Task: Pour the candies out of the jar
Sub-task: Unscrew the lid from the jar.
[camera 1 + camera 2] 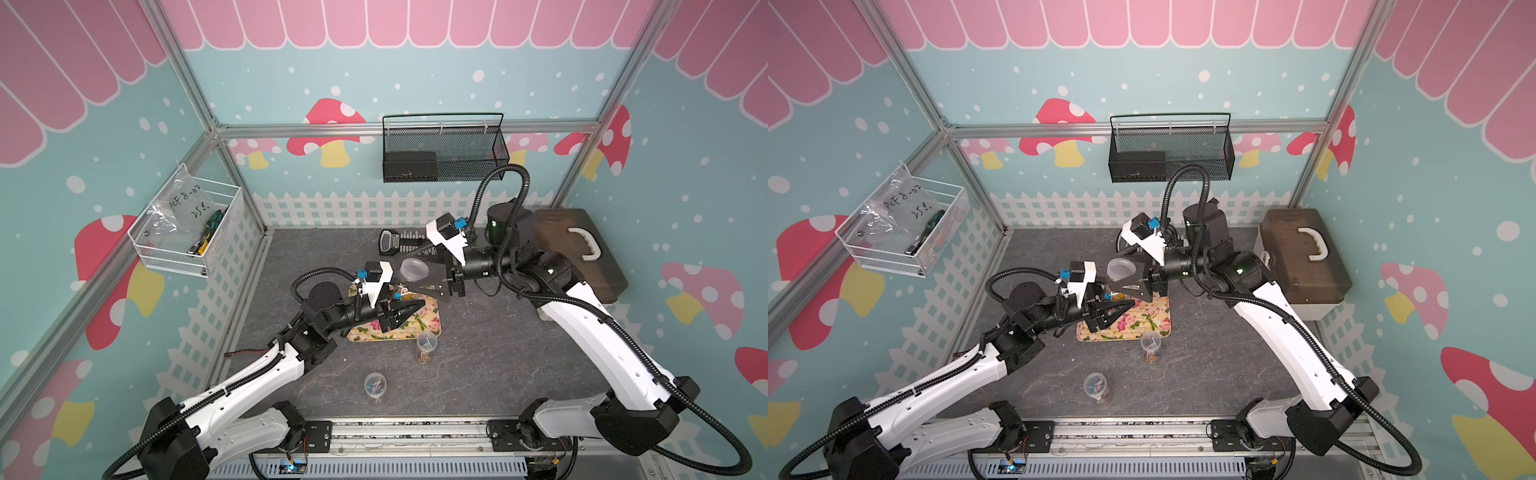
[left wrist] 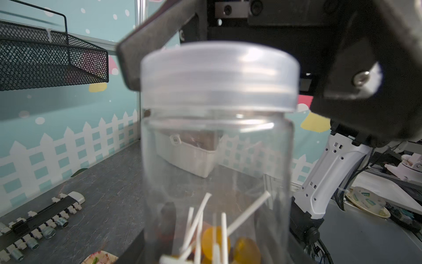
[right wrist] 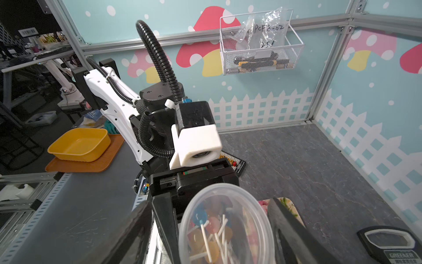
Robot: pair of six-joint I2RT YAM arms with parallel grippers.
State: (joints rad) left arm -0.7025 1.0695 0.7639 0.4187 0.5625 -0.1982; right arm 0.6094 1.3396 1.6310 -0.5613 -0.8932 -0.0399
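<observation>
A clear plastic jar (image 2: 217,160) stands upright above the floral tray (image 1: 417,328), and my left gripper (image 1: 417,305) is shut on its lower body. Candies (image 2: 214,237) lie at its bottom: orange, blue and red heads on white sticks, which also show through the top in the right wrist view (image 3: 212,228). The translucent lid (image 2: 219,75) sits on the jar's neck. My right gripper (image 3: 210,202) reaches in from the right at lid height. It is open, one finger on each side of the lid (image 1: 414,269), with a gap on one side.
Two open jars stand on the grey tabletop, one (image 1: 427,345) at the tray's front corner and one (image 1: 375,386) nearer the front. A socket rail (image 1: 399,243) lies at the back. A brown toolbox (image 1: 582,257) stands at the right. Wire baskets (image 1: 444,153) (image 1: 187,232) hang on the walls.
</observation>
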